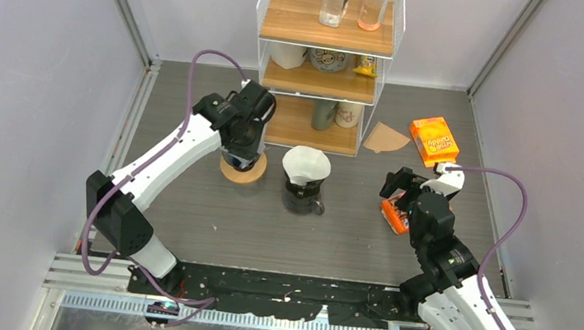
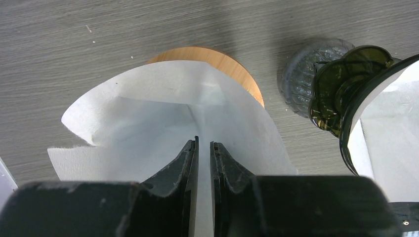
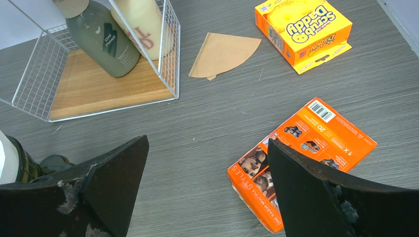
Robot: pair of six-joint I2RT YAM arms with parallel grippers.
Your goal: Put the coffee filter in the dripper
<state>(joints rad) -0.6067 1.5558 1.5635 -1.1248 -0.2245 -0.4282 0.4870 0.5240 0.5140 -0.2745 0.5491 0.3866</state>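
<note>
Two grippers are in view. My left gripper (image 2: 203, 144) is clenched on a white coffee filter (image 2: 163, 113): the jaws stand almost together, with a fold of the paper between them. The filter spreads open below the fingers, over a round wooden coaster (image 2: 225, 64) that lies left of the table's centre. I cannot tell whether the paper touches the coaster.

The dripper (image 1: 306, 167) stands near the centre of the table, just to the right of the coaster, on a glass server (image 1: 303, 198). Its inside shows white.

My right gripper (image 3: 207, 143) is released, jaws wide apart, holding nothing. It hangs near the right edge of the table, above a flat orange pack (image 3: 301, 158).

A brown paper filter (image 3: 225, 54) lies flat toward the far edge, between a wire shelf (image 3: 44, 84) and an orange sponge box (image 3: 301, 29) nearer the far right corner. The shelf stands at the middle of the far edge.
</note>
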